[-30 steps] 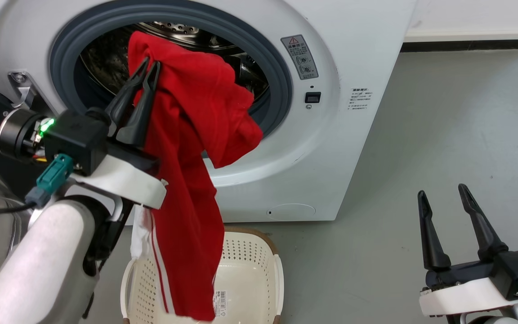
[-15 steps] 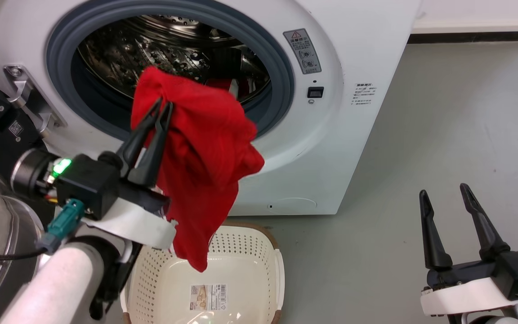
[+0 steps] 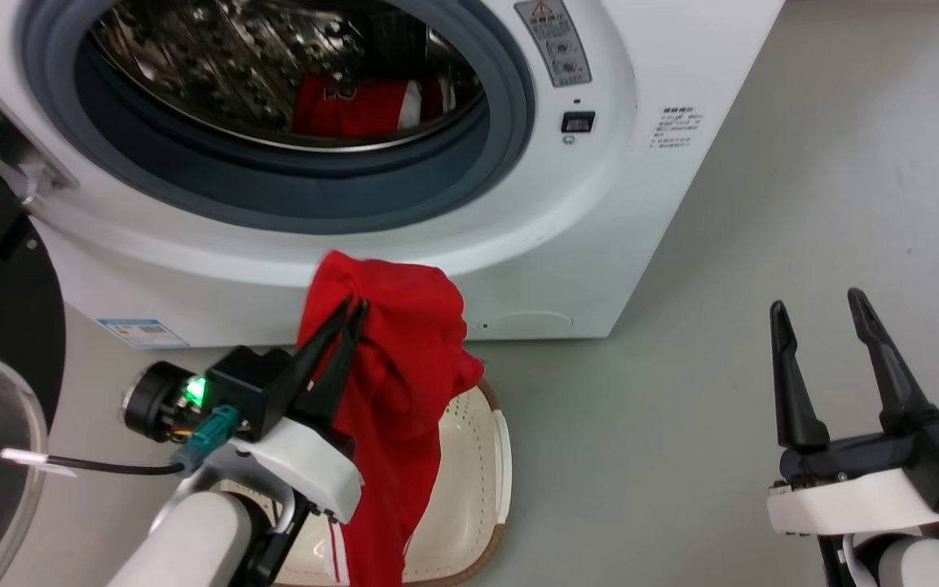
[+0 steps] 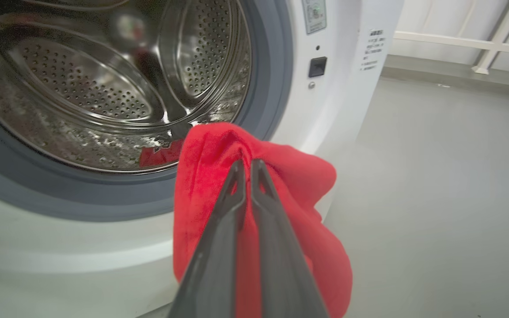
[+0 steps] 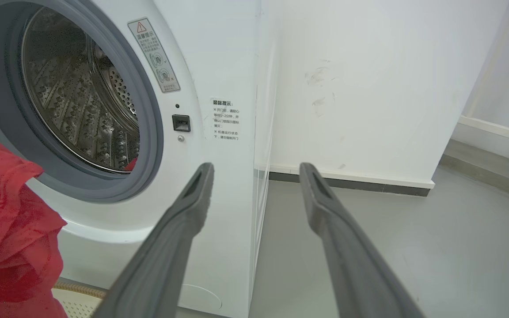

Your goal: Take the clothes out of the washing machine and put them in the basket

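1. The left gripper (image 3: 355,304) has its fingers pinched tight on the red jersey (image 3: 408,359).
2. The jersey hangs over the cream basket (image 3: 504,456), at 6 o'clock from the washing machine's (image 3: 600,228) open drum.
3. At 4 o'clock in the head view, the right gripper (image 3: 816,300) has its fingers spread and holds nothing.

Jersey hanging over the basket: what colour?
Bright red jersey with white stripe trim low down; clearest in head view.

Smooth grey floor (image 3: 804,204) meets a scuffed white wall (image 5: 369,88) — dark skirting (image 5: 351,183) along its foot.
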